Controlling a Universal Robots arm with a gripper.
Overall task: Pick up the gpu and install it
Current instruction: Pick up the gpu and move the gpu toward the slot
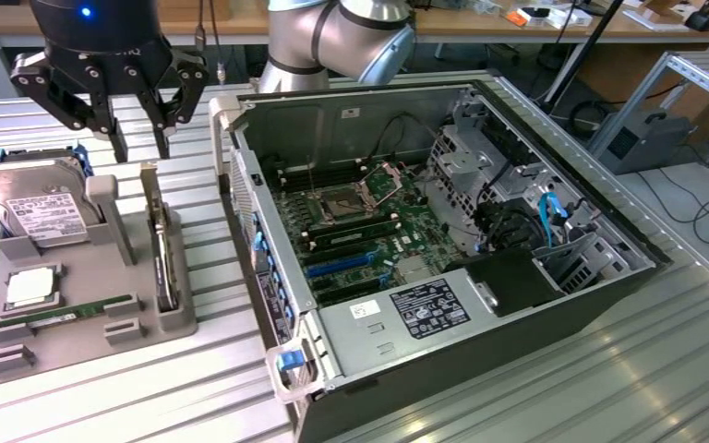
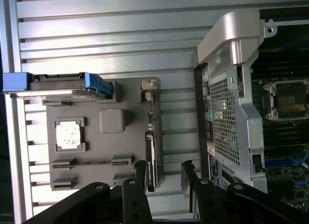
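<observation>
The gpu (image 1: 158, 242) stands on its long edge in a slot of the grey tray (image 1: 133, 343), at the exterior view's left. It is a thin dark card with a silvery edge. My gripper (image 1: 140, 148) hangs well above the card, open, with nothing between its black fingers. In the wrist view the gpu (image 2: 151, 147) runs lengthwise under the gripper (image 2: 163, 166). One fingertip (image 2: 140, 164) shows on each side of the card's end, apart from it.
The grey tray (image 2: 96, 104) also carries a hard drive (image 1: 41, 210) in a blue-handled bracket, a square processor (image 1: 32, 287) and a RAM stick (image 1: 66, 316). The open computer case (image 1: 330, 355) lies beside it on the slatted metal table, motherboard (image 1: 354, 231) exposed.
</observation>
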